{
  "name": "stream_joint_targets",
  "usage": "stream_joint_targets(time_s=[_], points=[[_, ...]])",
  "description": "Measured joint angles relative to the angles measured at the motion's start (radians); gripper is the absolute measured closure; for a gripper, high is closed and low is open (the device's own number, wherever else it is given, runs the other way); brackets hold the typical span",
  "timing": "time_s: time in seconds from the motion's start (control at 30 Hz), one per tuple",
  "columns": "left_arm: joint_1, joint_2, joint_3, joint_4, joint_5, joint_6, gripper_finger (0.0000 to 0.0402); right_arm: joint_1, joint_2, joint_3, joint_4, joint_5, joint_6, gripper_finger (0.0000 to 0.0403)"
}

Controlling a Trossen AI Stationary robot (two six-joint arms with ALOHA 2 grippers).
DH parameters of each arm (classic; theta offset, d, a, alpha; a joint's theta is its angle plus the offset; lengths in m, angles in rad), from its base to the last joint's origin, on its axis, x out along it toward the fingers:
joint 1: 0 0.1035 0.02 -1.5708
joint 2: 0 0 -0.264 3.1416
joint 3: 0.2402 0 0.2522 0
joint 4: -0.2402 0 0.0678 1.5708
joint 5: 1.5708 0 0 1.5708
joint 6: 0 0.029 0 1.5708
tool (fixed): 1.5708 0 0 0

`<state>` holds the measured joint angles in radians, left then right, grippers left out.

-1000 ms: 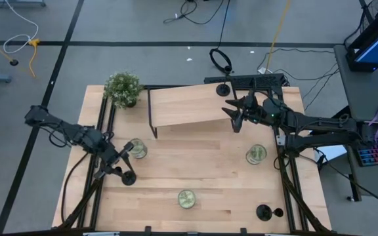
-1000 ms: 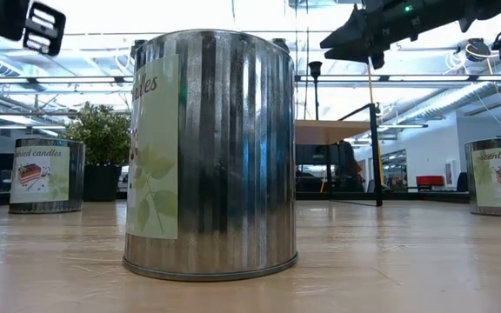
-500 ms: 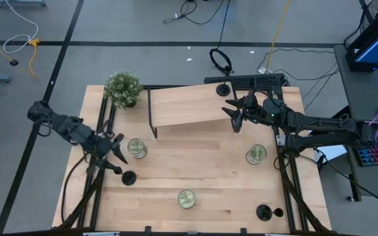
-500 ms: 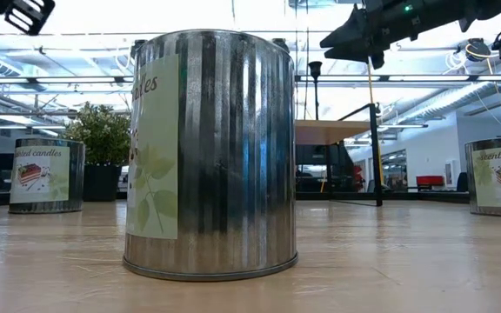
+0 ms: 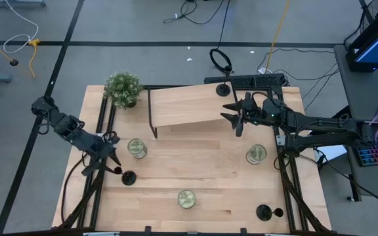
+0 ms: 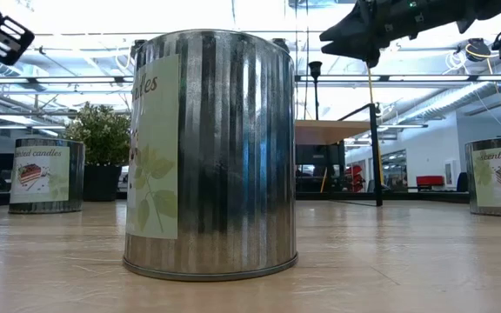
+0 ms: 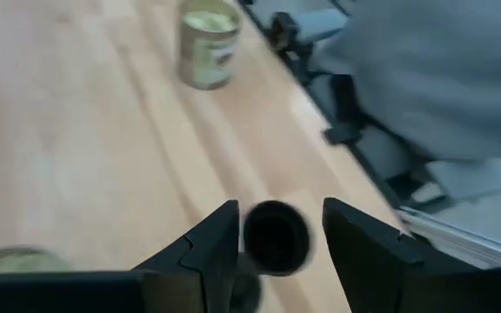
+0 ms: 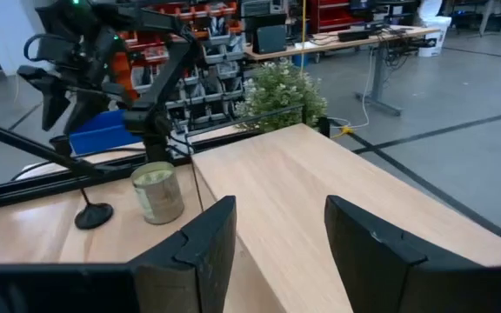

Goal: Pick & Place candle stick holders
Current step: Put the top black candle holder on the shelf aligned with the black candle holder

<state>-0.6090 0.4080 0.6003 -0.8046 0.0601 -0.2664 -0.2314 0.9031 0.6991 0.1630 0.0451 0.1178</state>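
Around the raised wooden shelf point(image 5: 188, 105) stand three candle tins — one point(image 5: 136, 148) near its left leg, one point(image 5: 256, 155) off its right end, one point(image 5: 186, 198) well in front — each filled with pale green wax. Beside the left tin, the left gripper point(image 5: 110, 159) hangs spread and empty just over a candle stick holder point(image 5: 128, 177); the right gripper point(image 5: 237, 116) hovers parted and empty over the shelf's right end, near another holder point(image 5: 222, 88) on it — a third point(image 5: 264, 212) stands well in front.

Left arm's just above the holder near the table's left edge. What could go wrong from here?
The left gripper is open and empty, close above the candle stick holder; a careless move might tip its thin stem. The nearest candle tin stands right beside that arm and could get swept. Another holder sits near the table's front edge; a nudge might send it off.
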Motion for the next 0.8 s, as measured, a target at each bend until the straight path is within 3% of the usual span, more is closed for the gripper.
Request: stream_joint_targets(time_s=[0.13, 0.33, 0.8], points=[[0.000, 0.007, -0.005, -0.077, -0.037, -0.037, 0.0227, 0.000, 0.000, 0.000, 0.000, 0.002, -0.001, 0.0232], [-0.005, 0.013, -0.036, -0.049, 0.030, -0.071, 0.0227, 0.000, 0.000, 0.000, 0.000, 0.002, -0.002, 0.0232], [-0.009, 0.018, -0.040, 0.023, -0.019, -0.024, 0.0227, 0.000, 0.000, 0.000, 0.000, 0.003, -0.002, 0.0232]])
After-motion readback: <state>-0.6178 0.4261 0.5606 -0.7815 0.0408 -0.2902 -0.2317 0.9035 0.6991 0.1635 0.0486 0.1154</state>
